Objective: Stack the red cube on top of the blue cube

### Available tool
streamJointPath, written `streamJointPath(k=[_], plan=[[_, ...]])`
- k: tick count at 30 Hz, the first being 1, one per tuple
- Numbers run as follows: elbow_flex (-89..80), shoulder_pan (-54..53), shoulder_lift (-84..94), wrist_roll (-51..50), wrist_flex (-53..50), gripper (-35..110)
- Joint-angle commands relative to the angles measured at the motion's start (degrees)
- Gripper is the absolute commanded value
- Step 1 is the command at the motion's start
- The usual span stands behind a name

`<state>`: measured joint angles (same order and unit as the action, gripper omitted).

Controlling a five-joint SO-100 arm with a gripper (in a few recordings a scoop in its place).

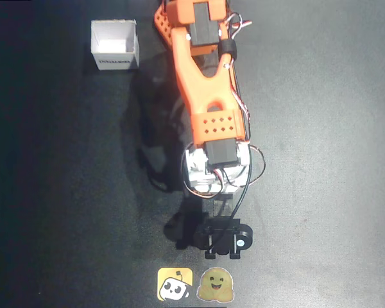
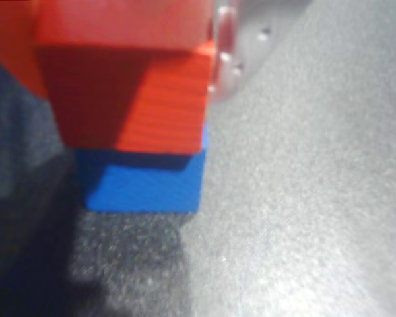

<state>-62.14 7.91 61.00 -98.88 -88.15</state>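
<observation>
On the dark, finely speckled table, which looks grey and grainy under the light in the wrist view, the orange arm reaches from the top edge of the overhead view down toward the bottom. No wall or other part of the room can be made out; the tabletop runs to every edge of both pictures.

Close to the wrist camera, the red cube sits on top of the blue cube, its lower face meeting the blue one's upper face. The red cube is turned a little against the blue cube, so its near corner hangs slightly past the blue edge. A pale, blurred finger lies against the red cube's right side, and an orange shape borders the cube at the left edge of the picture; whether the fingers are pressing the cube or have just let it go cannot be told. From above, the gripper shows as a black part at the arm's low end, and the arm covers both cubes there.

Near the bottom edge of the overhead view, just below the gripper, lie two stickers side by side: a yellow sticker and a round yellowish sticker. Far off at the upper left stands a white open box, well apart from the arm's tip
</observation>
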Motion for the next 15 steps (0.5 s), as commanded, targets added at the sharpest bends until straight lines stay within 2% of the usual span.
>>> streamJointPath(k=[1, 13, 15], plan=[[0.26, 0.62, 0.53, 0.62, 0.62, 0], [-0.18, 0.7, 0.35, 0.44, 0.62, 4], [-0.18, 0.7, 0.35, 0.44, 0.62, 9]])
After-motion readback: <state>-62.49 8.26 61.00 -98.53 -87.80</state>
